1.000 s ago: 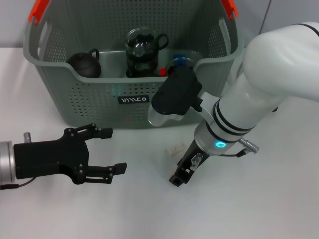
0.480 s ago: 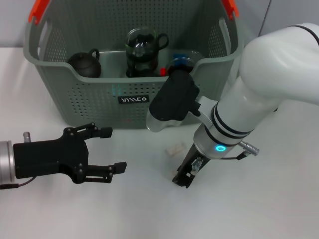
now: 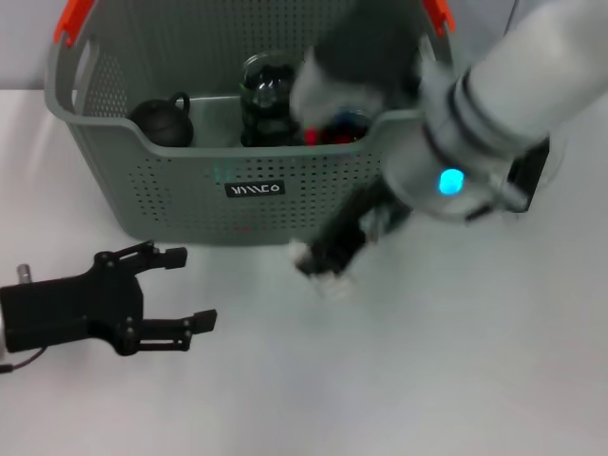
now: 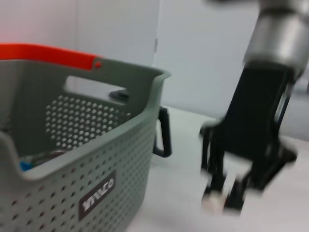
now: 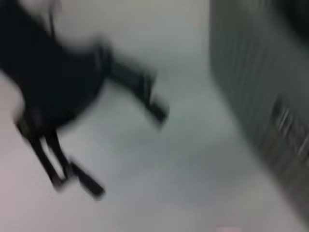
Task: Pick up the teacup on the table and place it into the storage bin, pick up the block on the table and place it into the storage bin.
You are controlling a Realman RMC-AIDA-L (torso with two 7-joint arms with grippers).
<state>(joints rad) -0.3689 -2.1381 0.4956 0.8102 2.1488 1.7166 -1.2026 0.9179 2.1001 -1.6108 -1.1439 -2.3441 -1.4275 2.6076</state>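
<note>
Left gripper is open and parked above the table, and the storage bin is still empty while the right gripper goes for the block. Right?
Not quite. The storage bin is not empty: the head view shows a dark teapot and a glass jar inside. The left gripper is open and above the table, and the right gripper is at the block.

Right arm (image 3: 494,104): white rounded shell, black ring bands, glowing cyan light, black gripper. Left gripper (image 3: 176,290): matte black, two angular fingers, silver wrist cuff.
</note>
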